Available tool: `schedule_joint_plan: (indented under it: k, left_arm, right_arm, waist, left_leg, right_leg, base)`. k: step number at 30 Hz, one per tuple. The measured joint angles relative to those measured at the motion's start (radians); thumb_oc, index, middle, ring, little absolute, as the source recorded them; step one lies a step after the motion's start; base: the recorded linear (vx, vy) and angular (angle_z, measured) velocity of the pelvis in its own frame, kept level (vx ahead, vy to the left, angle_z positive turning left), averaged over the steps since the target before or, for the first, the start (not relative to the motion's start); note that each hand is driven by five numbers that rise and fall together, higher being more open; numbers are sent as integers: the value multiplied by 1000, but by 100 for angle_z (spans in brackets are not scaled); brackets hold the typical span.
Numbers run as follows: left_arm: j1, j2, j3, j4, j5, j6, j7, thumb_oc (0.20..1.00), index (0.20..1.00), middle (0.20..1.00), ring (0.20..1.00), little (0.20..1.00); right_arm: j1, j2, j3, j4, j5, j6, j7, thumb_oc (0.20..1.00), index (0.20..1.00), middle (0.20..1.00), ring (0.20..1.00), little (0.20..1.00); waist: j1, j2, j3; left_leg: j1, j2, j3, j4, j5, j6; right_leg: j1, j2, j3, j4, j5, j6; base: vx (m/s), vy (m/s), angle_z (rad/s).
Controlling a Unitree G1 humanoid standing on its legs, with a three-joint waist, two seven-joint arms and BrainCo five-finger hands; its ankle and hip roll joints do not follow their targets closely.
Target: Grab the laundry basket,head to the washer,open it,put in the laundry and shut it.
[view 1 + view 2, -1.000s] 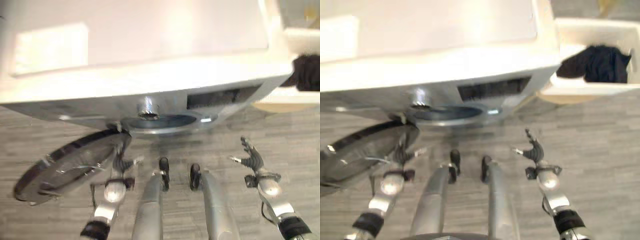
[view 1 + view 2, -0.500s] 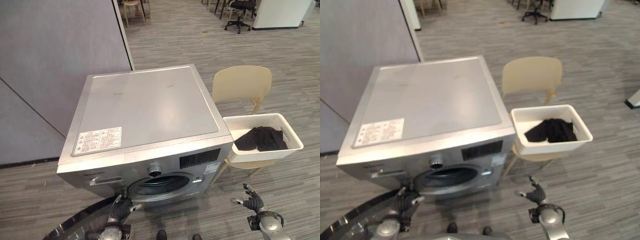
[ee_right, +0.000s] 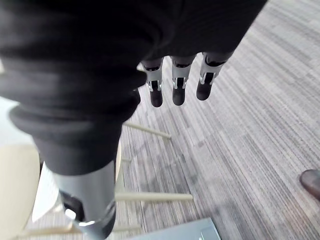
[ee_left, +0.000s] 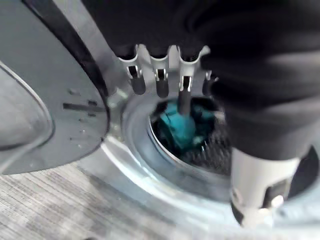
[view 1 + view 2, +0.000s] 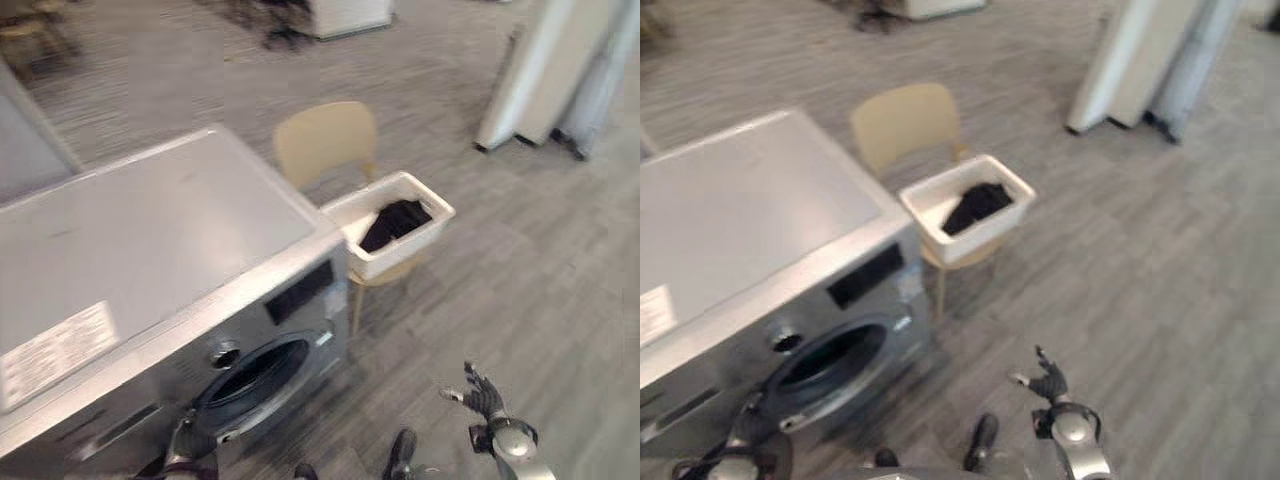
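Camera swung right, washer (image 5: 170, 300) door open on grey plank floor (image 5: 1160, 260), laundry basket (image 5: 970, 210) on chair (image 5: 325, 140), both hands empty, fingers relaxed.

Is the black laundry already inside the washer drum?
No, the black laundry lies in the white basket on the chair, beside the washer.

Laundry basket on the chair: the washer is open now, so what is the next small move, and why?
Probably turn toward the laundry basket and reach with the right robot hand. The washer door is open, the black laundry lies in the basket on the chair, and the right robot hand hangs open over bare floor, holding nothing. The left robot hand is at the drum opening.
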Motion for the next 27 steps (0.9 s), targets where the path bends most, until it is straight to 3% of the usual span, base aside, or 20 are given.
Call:
schedule_joint_plan:
  k: [1, 2, 4, 5, 6, 7, 8, 9, 11, 15, 17, 18, 19, 21, 22, 23, 24, 25, 26, 27]
  left_arm:
    - [-9, 7, -25, -33, 10, -9, -19, 1000, 1000, 1000, 1000, 1000]
    - [-23, -16, -34, -33, 19, -8, -25, 1000, 1000, 1000, 1000, 1000]
    - [-83, -74, -58, -44, 37, -14, -46, 1000, 1000, 1000, 1000, 1000]
    - [-120, -82, -92, -80, 37, -22, -48, 1000, 1000, 1000, 1000, 1000]
    - [-133, -87, -100, -102, 40, -36, -52, 1000, 1000, 1000, 1000, 1000]
    - [-184, -99, -129, -84, 40, -42, -52, 1000, 1000, 1000, 1000, 1000]
    - [-200, -116, -139, -84, 40, -46, -52, 1000, 1000, 1000, 1000, 1000]
    - [-202, -128, -135, -93, 40, -47, -50, 1000, 1000, 1000, 1000, 1000]
    - [-195, -158, -137, -94, 41, -47, -48, 1000, 1000, 1000, 1000, 1000]
    - [-176, -171, -137, -91, 44, -44, -49, 1000, 1000, 1000, 1000, 1000]
    - [-159, -171, -133, -92, 44, -37, -49, 1000, 1000, 1000, 1000, 1000]
    - [-156, -168, -132, -86, 46, -34, -50, 1000, 1000, 1000, 1000, 1000]
    - [-161, -167, -128, -78, 46, -33, -50, 1000, 1000, 1000, 1000, 1000]
    - [-154, -171, -111, -62, 64, -30, -51, 1000, 1000, 1000, 1000, 1000]
    - [-136, -169, -97, -63, 66, -17, -49, 1000, 1000, 1000, 1000, 1000]
    - [-127, -168, -93, -62, 66, -16, -49, 1000, 1000, 1000, 1000, 1000]
    - [-125, -167, -84, -55, 65, -16, -48, 1000, 1000, 1000, 1000, 1000]
    - [-139, -166, -81, -33, 65, -10, -48, 1000, 1000, 1000, 1000, 1000]
    - [-139, -163, -85, -34, 64, -8, -47, 1000, 1000, 1000, 1000, 1000]
    - [-146, -155, -86, -40, 64, -8, -47, 1000, 1000, 1000, 1000, 1000]
  right_arm:
    - [16, -2, 12, -3, 2, 2, -1, 1000, 1000, 1000, 1000, 1000]
    - [14, -7, 19, -1, 2, 5, -1, 1000, 1000, 1000, 1000, 1000]
    - [6, -26, 28, -7, 15, 6, -7, 1000, 1000, 1000, 1000, 1000]
    - [25, -35, 32, -10, 19, 14, -9, 1000, 1000, 1000, 1000, 1000]
    - [31, -51, 38, -12, 19, 17, -11, 1000, 1000, 1000, 1000, 1000]
    - [12, -65, 39, 18, 19, 26, -20, 1000, 1000, 1000, 1000, 1000]
    - [16, -84, 39, 17, 19, 27, -26, 1000, 1000, 1000, 1000, 1000]
    - [17, -95, 39, 13, 19, 33, -27, 1000, 1000, 1000, 1000, 1000]
    - [17, -120, 52, -10, 19, 37, -28, 1000, 1000, 1000, 1000, 1000]
    - [20, -120, 71, -14, 19, 37, -29, 1000, 1000, 1000, 1000, 1000]
    - [4, -120, 75, -11, 18, 36, -31, 1000, 1000, 1000, 1000, 1000]
    - [-11, -119, 76, -2, 18, 36, -35, 1000, 1000, 1000, 1000, 1000]
    - [-41, -116, 76, 31, 18, 37, -37, 1000, 1000, 1000, 1000, 1000]
    - [-55, -117, 75, 33, 17, 38, -36, 1000, 1000, 1000, 1000, 1000]
    - [-51, -116, 76, 26, 14, 35, -37, 1000, 1000, 1000, 1000, 1000]
    - [-51, -117, 75, 26, 13, 32, -37, 1000, 1000, 1000, 1000, 1000]
    - [-51, -115, 77, 27, 12, 33, -36, 1000, 1000, 1000, 1000, 1000]
    - [-47, -113, 88, 35, 11, 37, -35, 1000, 1000, 1000, 1000, 1000]
    - [-39, -107, 93, 34, 10, 39, -32, 1000, 1000, 1000, 1000, 1000]
    - [-31, -96, 101, 25, 4, 40, -28, 1000, 1000, 1000, 1000, 1000]
  waist:
    - [-3, -41, -6]
    - [-8, -39, -4]
    - [-17, 9, 4]
    - [-38, -3, 0]
    - [-46, -14, -2]
    - [-46, -6, 22]
    - [-43, -3, 27]
    - [-40, -10, 32]
    - [-31, -1, 54]
    - [-5, 9, 68]
    - [34, 26, 69]
    - [41, 38, 74]
    - [50, 42, 82]
    - [70, 29, 88]
    - [70, 35, 74]
    - [72, 19, 72]
    - [72, 17, 62]
    - [67, -1, 60]
    - [68, -4, 58]
    - [69, -13, 58]
  left_leg:
    - [13, -44, -37, 10, -44, -17]
    - [18, -44, -69, 14, -49, -10]
    - [9, 11, -83, 42, -61, -5]
    - [-28, 46, -84, 165, -93, -17]
    - [-40, 54, -96, 247, -131, -50]
    - [-98, 99, -194, 432, -119, -28]
    - [-207, 62, -391, 561, -120, -17]
    - [-251, 23, -466, 591, -123, -18]
    - [-296, -31, -500, 525, -113, -17]
    - [-334, -106, -497, 326, -72, 14]
    - [-350, -158, -514, 174, 4, 17]
    - [-366, -182, -512, 86, 60, 24]
    - [-371, -199, -461, -11, 116, 39]
    - [-363, -192, -365, -23, 128, 72]
    - [-361, -184, -358, -5, 150, 105]
    - [-359, -185, -357, 11, 155, 112]
    - [-351, -186, -356, 46, 140, 138]
    - [-335, -198, -357, 73, 160, 216]
    - [-305, -196, -359, 52, 166, 247]
    - [-262, -203, -370, 37, 156, 256]
  right_leg:
    - [-2, -22, 36, 1, 24, 22]
    - [0, -8, 70, -4, 28, 25]
    - [-11, 44, 97, 50, 12, 17]
    - [-27, 27, 136, 187, -53, -24]
    - [-10, 27, 146, 176, -83, -42]
    - [11, 60, 182, 152, -91, -56]
    - [29, 89, 229, 93, -78, -55]
    - [41, 91, 248, 46, -32, -46]
    - [101, 107, 264, -56, 34, -61]
    - [221, 158, 295, -216, 53, -45]
    - [258, 192, 325, -260, 75, -57]
    - [285, 214, 339, -278, 47, -45]
    - [320, 227, 341, -278, 14, -43]
    - [369, 236, 361, -277, -29, -13]
    - [403, 243, 358, -277, -36, -13]
    - [418, 243, 357, -277, -50, 7]
    - [441, 236, 356, -274, -74, 18]
    - [437, 222, 341, -187, -107, 43]
    - [398, 208, 329, -73, -123, 56]
    - [330, 178, 305, 129, -131, 74]
  base:
    - [135, -138, -96]
    - [188, -233, -123]
    - [163, -237, -107]
    - [91, -152, -64]
    - [217, -222, -70]
    - [110, -127, -80]
    - [191, -122, -88]
    - [70, -33, -69]
    - [272, -30, -61]
    - [306, 19, -35]
    - [310, 42, -55]
    - [664, 143, -21]
    - [715, 163, -8]
    - [513, 118, -17]
    - [394, 100, -26]
    - [493, 153, -21]
    - [297, 165, 2]
    - [197, 129, 9]
    - [256, 165, 9]
    - [159, 92, -1]
